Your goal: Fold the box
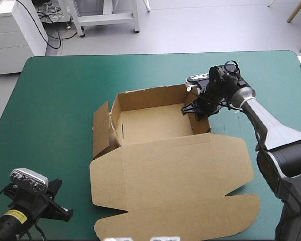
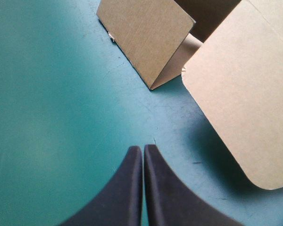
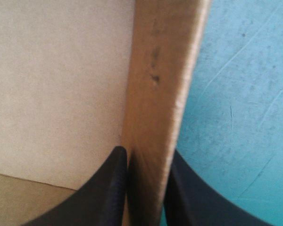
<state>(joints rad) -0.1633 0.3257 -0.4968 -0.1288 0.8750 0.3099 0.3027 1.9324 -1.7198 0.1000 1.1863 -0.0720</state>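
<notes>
The brown box sits mid-table as an open tray, its back and side walls raised. Its big lid lies flat toward the near edge. My right gripper is at the tray's right wall, one finger inside and one outside. In the right wrist view this gripper is closing on that upright wall. My left gripper hovers above the near left corner of the table, away from the box. Its black fingers meet in one arch, with the box's left flap and the lid's corner ahead.
The left side flap leans outward from the tray. Bare teal-green cover lies left of the box and beyond it. The table's near edge runs close behind the left gripper.
</notes>
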